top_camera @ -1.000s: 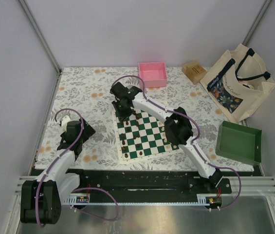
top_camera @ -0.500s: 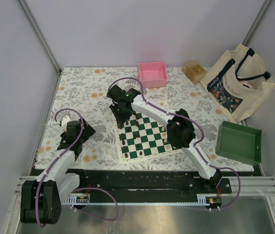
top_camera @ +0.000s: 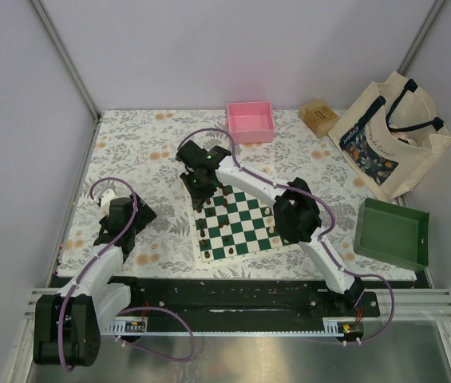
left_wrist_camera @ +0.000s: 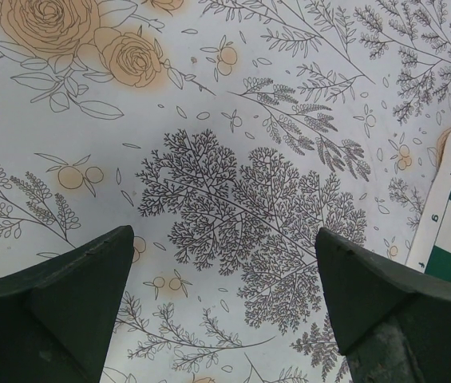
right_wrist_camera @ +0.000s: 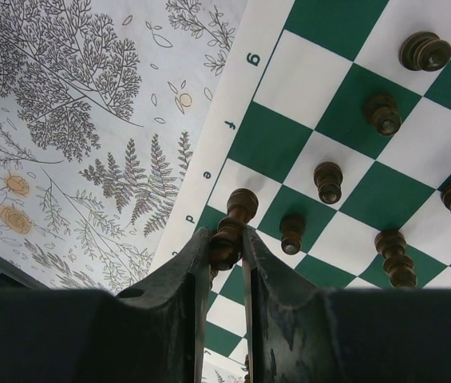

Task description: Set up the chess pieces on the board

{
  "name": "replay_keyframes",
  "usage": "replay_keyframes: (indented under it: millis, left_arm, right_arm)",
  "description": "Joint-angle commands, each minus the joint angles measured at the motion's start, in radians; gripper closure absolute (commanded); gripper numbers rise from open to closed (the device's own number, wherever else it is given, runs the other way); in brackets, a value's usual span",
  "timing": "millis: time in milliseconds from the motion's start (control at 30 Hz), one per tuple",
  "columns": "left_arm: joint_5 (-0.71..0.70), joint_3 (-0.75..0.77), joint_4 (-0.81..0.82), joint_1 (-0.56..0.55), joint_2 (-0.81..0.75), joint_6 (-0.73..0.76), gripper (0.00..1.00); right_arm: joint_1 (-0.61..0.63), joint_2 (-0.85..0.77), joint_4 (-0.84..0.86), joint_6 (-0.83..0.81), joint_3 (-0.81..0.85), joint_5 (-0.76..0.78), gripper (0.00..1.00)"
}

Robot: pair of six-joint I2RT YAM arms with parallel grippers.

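Presently I log: right gripper, clamped on one dark chess piece at the lettered edge of the board; other dark pieces upright on nearby squares; left gripper, jaws wide apart, empty, over the floral tablecloth.

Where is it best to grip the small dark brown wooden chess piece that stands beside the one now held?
Probably its round head and thin neck, coming straight down from above. The small dark brown wooden chess piece stands upright on the green and white checked board, and neighbouring pieces stand close by, so a sideways approach could knock one.
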Motion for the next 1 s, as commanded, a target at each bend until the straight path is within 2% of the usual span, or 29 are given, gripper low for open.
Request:
replay_keyframes:
  millis: [0,433,667,967]
  left_arm:
    - [-0.011,0.041,0.023,0.002,0.005,0.0,0.01]
    - [-0.008,0.045,0.022,0.002,0.011,0.003,0.01]
    - [-0.005,0.048,0.023,0.0,0.02,0.004,0.01]
    - [-0.005,0.047,0.025,0.0,0.017,0.004,0.01]
  right_arm:
    - [0.007,-0.034,0.03,-0.003,0.002,-0.029,0.78]
    - [0.005,-0.039,0.054,0.005,-0.043,-0.034,0.77]
    - [0.005,-0.046,0.085,0.011,-0.082,-0.054,0.73]
    - [0.005,-0.075,0.073,-0.009,-0.076,-0.069,0.54]
